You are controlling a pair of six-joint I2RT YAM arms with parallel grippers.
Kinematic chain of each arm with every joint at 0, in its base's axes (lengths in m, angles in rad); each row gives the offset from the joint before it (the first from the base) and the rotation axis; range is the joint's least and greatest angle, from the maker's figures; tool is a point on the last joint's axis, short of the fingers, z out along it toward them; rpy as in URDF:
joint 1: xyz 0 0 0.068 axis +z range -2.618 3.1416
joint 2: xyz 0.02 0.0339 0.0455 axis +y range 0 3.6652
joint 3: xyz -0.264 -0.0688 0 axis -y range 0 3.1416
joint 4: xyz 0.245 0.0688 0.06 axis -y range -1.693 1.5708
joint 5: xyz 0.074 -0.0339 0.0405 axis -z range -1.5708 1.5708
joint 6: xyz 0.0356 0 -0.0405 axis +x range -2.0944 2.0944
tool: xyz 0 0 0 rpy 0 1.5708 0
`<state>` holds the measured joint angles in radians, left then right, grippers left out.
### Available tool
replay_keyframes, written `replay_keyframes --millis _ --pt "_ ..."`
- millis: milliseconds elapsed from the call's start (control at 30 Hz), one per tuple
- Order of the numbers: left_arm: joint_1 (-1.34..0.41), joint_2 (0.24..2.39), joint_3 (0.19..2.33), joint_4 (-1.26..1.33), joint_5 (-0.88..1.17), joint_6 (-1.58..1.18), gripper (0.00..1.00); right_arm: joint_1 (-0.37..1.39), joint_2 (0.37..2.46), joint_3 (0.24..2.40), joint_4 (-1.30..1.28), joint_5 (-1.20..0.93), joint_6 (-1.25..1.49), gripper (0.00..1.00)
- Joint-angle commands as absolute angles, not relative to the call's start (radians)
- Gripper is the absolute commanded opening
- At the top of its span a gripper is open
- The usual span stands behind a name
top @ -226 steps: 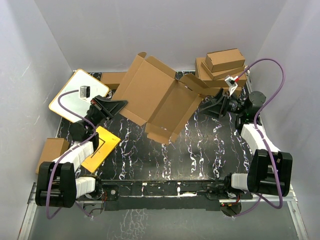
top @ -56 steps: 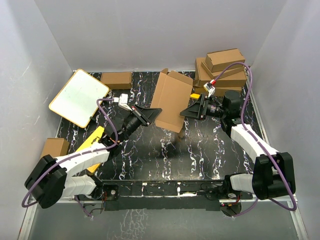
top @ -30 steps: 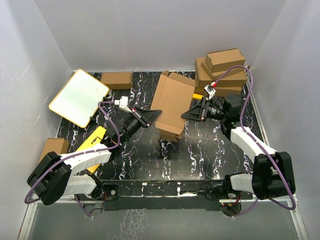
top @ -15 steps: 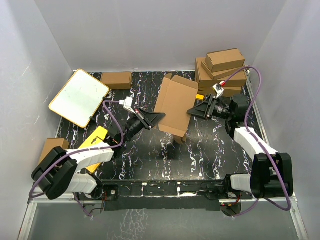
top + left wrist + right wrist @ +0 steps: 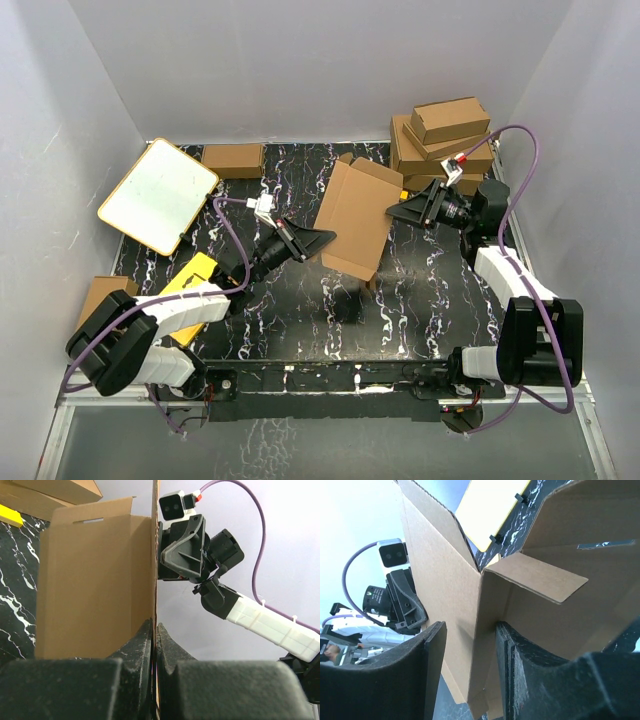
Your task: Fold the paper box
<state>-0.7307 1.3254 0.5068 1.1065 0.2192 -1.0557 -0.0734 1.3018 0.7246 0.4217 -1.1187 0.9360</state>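
The paper box (image 5: 355, 220) is a brown corrugated sheet folded partly together and held upright above the middle of the table. My left gripper (image 5: 318, 240) is shut on its left edge; in the left wrist view the fingers (image 5: 145, 640) pinch the thin cardboard edge (image 5: 90, 580). My right gripper (image 5: 402, 210) is at the box's right side. In the right wrist view its jaws (image 5: 470, 627) stand apart around a folded corner of the box (image 5: 445, 575); the right finger touches the cardboard and the left finger stands clear of it.
A stack of finished brown boxes (image 5: 445, 135) stands at the back right. A white board with an orange rim (image 5: 155, 195) lies at the back left, a yellow card (image 5: 190, 278) under my left arm. Brown boxes lie at the back (image 5: 232, 158) and far left (image 5: 100, 295).
The wide open sheet has been folded into a narrower upright shape and has drifted right. The left gripper moved right with it, while the right one stayed nearly in place; the right wrist has swung back toward the stack.
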Motion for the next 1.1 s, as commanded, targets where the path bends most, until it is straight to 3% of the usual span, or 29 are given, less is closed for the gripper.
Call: replay_keyframes --millis 0,133,267,333,633,667,733,867,1067 --pt "-0.738 1.322 0.544 1.112 0.278 -1.054 0.00 -0.079 1.314 0.797 0.455 -1.128 0.895 0.47" --pt "-0.738 1.329 0.548 1.107 0.285 -1.052 0.00 -0.079 1.321 0.803 0.428 -1.126 0.883 0.42" --pt "-0.736 1.326 0.546 1.101 0.282 -1.048 0.00 -0.080 1.315 0.798 0.426 -1.122 0.879 0.17" --pt "-0.734 1.321 0.543 1.095 0.279 -1.045 0.00 -0.080 1.312 0.795 0.426 -1.121 0.879 0.10" --pt "-0.684 1.274 0.510 1.090 0.288 -1.058 0.00 -0.082 1.322 0.791 0.404 -1.154 0.861 0.08" --pt "-0.669 1.265 0.503 1.095 0.298 -1.066 0.00 -0.082 1.323 0.794 0.403 -1.170 0.850 0.12" --pt "-0.633 1.238 0.487 1.093 0.321 -1.082 0.00 -0.084 1.315 0.799 0.395 -1.207 0.775 0.32" --pt "-0.546 1.143 0.474 1.026 0.385 -1.099 0.00 -0.090 1.263 0.820 0.289 -1.280 0.560 0.55" --pt "-0.415 1.038 0.495 0.863 0.529 -1.113 0.00 -0.117 1.189 0.879 0.001 -1.325 0.099 0.74"
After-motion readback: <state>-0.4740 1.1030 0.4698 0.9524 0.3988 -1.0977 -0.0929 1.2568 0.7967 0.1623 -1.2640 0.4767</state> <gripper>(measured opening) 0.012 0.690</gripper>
